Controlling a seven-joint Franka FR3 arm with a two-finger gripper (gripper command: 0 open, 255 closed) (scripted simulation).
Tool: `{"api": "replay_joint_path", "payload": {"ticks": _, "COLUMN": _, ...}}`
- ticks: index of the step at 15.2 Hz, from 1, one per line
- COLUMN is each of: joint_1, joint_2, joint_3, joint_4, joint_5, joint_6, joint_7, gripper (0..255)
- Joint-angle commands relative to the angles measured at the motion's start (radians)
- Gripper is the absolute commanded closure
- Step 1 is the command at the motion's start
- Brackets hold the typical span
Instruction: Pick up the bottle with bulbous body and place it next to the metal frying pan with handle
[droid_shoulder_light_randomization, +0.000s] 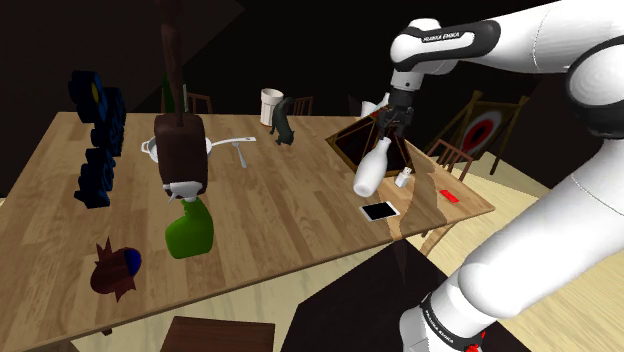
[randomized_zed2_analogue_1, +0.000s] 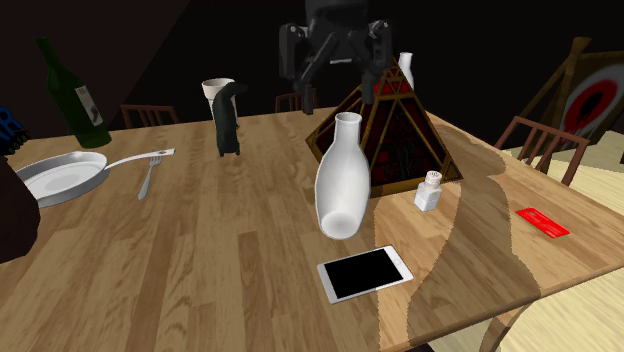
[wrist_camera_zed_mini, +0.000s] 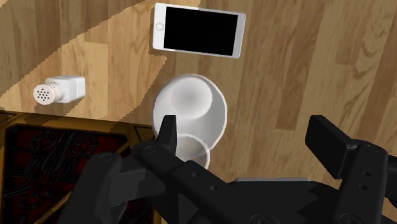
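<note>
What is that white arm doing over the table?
A white robot arm is going after the white bulbous bottle on the wooden table. Its black end effector hangs just above the bottle's neck with its fingers open, so nothing is grasped yet. The bottle stands between a smartphone and a pyramid-shaped ornament. The frying pan it should end up beside lies far across the table, next to a fork.

The bottle (randomized_zed2_analogue_1: 340, 190) is plain white; the phone (randomized_zed2_analogue_1: 365, 272) black-screened, white-edged; the card (randomized_zed2_analogue_1: 543, 222) red; the wine bottle (randomized_zed2_analogue_1: 72, 95) dark green; the pyramid (randomized_zed2_analogue_1: 405, 140) patterned red-black.
</note>
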Motion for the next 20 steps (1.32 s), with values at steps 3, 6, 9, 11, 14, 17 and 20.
{"api": "replay_joint_path", "payload": {"ticks": 3, "joint_1": -0.025, "joint_2": 0.163, "joint_3": -0.033, "joint_4": 0.149, "joint_5": 0.057, "joint_6": 0.003, "joint_7": -0.074, "gripper": 0}}
{"api": "replay_joint_path", "payload": {"ticks": 6, "joint_1": -0.040, "joint_2": 0.228, "joint_3": -0.039, "joint_4": 0.197, "joint_5": 0.082, "joint_6": 0.014, "joint_7": -0.101, "gripper": 0}}
{"api": "replay_joint_path", "payload": {"ticks": 9, "joint_1": -0.040, "joint_2": 0.228, "joint_3": -0.039, "joint_4": 0.157, "joint_5": 0.082, "joint_6": 0.054, "joint_7": -0.101, "gripper": 0}}
{"api": "replay_joint_path", "payload": {"ticks": 11, "joint_1": -0.041, "joint_2": 0.230, "joint_3": -0.039, "joint_4": 0.132, "joint_5": 0.083, "joint_6": 0.081, "joint_7": -0.101, "gripper": 0}}
{"api": "replay_joint_path", "payload": {"ticks": 14, "joint_1": -0.041, "joint_2": 0.232, "joint_3": -0.039, "joint_4": 0.113, "joint_5": 0.083, "joint_6": 0.102, "joint_7": -0.102, "gripper": 0}}
{"api": "replay_joint_path", "payload": {"ticks": 17, "joint_1": -0.041, "joint_2": 0.232, "joint_3": -0.039, "joint_4": 0.113, "joint_5": 0.083, "joint_6": 0.102, "joint_7": -0.102, "gripper": 0}}
{"api": "replay_joint_path", "payload": {"ticks": 20, "joint_1": -0.041, "joint_2": 0.232, "joint_3": -0.039, "joint_4": 0.113, "joint_5": 0.083, "joint_6": 0.102, "joint_7": -0.102, "gripper": 0}}
